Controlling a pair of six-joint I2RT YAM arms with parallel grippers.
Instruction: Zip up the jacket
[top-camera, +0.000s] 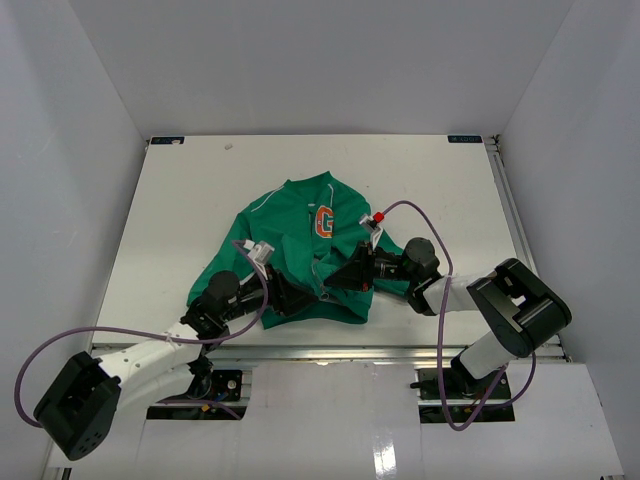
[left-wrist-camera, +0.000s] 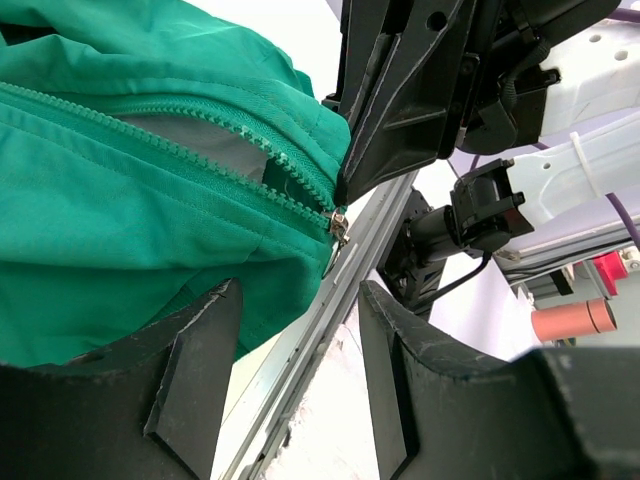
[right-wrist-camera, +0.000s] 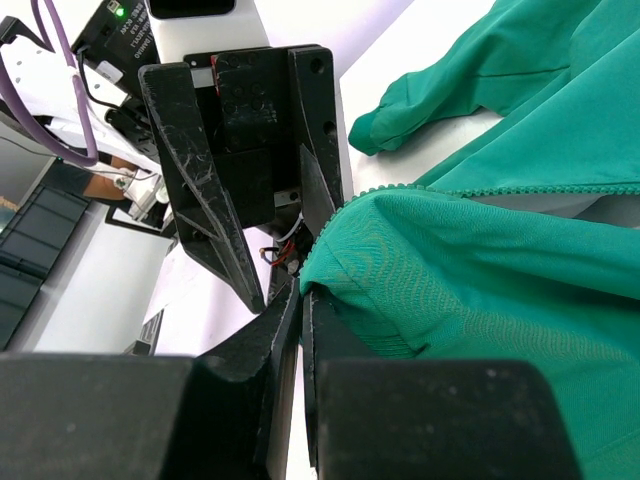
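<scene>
Top external: jacket (top-camera: 298, 245) bears an orange "G" (top-camera: 324, 221) — right tool (right-wrist-camera: 303, 290) pinches its hem, left tool (left-wrist-camera: 300, 290) stands partly open.

A white table (top-camera: 200, 200) fills the middle of the top view, matte and evenly lit. Plain white walls enclose it: a back wall (top-camera: 320, 60), a left wall (top-camera: 50, 200) and a right wall (top-camera: 590, 150). A metal rail (top-camera: 330, 352) runs along the table's near edge, and another rail (top-camera: 510, 220) runs along its right side. Small dark labels (top-camera: 168, 141) sit at the far corners. Nearer the camera, a glossy white panel (top-camera: 340, 430) reflects a bright glare (top-camera: 385, 455).
</scene>
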